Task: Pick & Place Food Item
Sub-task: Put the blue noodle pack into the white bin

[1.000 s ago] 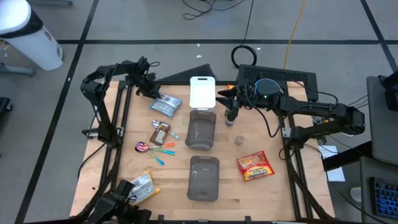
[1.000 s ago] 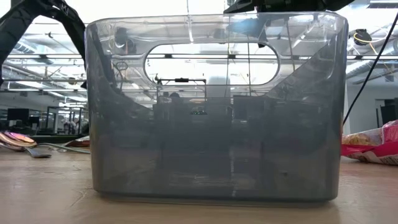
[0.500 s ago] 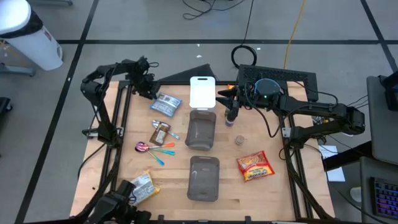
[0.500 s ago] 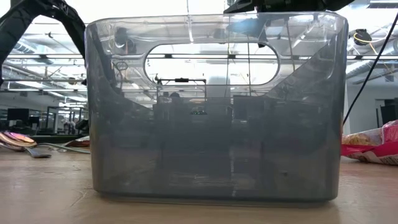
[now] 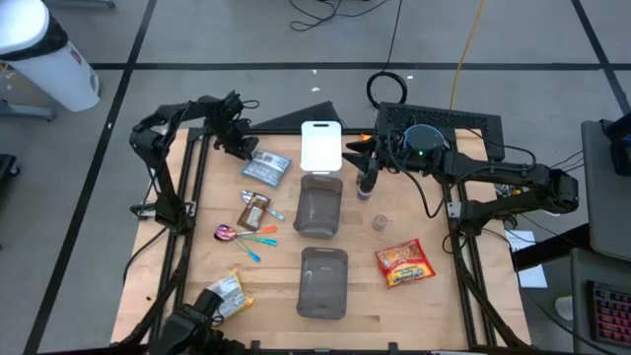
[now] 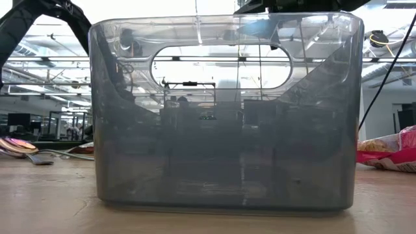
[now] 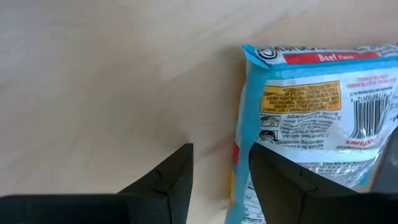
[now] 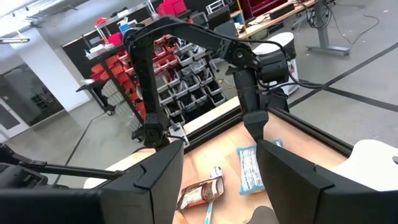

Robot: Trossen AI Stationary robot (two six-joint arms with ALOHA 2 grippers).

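From above I see my left gripper [image 5: 240, 148] hanging at the far left of the table [image 5: 424, 306], just beside the blue noodle packet [image 5: 264, 166]. My right gripper [image 5: 367, 186] waits beside the far grey bin [image 5: 318, 207].

At table height the near grey bin [image 6: 224, 110] fills my sight.

From my left wrist, the fingers [image 7: 171, 177] stand apart, grasping nothing, over the edge of the packet lying flat on the wood.

From my right wrist, its fingers [image 8: 163, 171] are parted and empty too.
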